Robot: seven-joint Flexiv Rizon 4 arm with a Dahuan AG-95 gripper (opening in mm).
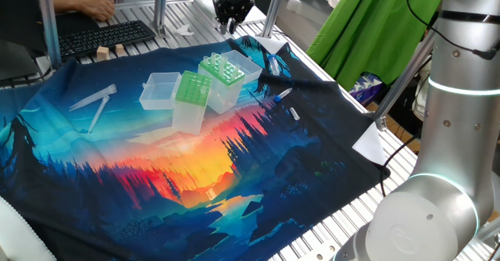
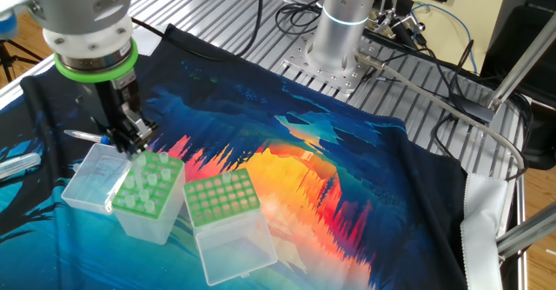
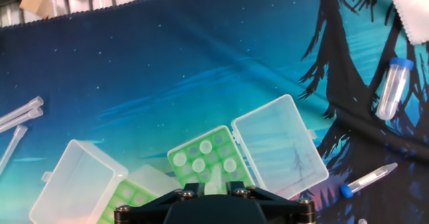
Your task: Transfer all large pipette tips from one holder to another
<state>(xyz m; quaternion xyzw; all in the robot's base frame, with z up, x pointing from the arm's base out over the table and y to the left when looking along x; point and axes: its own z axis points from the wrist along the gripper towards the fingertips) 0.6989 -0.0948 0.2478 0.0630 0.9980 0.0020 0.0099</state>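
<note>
Shows the claw [image 2: 137, 144] pointing straight down, right above the pale-green box [image 2: 146, 205]. Shows its fingers nearly closed (the hand view gives only a pale blur between them, low over the box top). Finds several clear tips [image 3: 198, 165] standing upright in the wide holes of the pale-green box, their round white ends up. Puts the dotted box [image 2: 221, 194], darker green on top, just beside the pale-green box, with no tips seen standing above its top. Has both clear lids thrown back: one [image 3: 278, 143] hinged to the pale-green box on its far side from the dotted box, the other [image 2: 234, 248] flat past the dotted box. Sets it all on a printed sunset cloth [image 2: 347, 194]. Leaves a capped tube [image 3: 392, 86] and a blue-capped tube [image 3: 365, 182] lying beyond the pale-green box's lid, and long clear droppers [image 3: 19, 113] well apart on the dotted-box side. Catches a keyboard [image 1: 105, 36] off the cloth, far behind the pale-green box.
</note>
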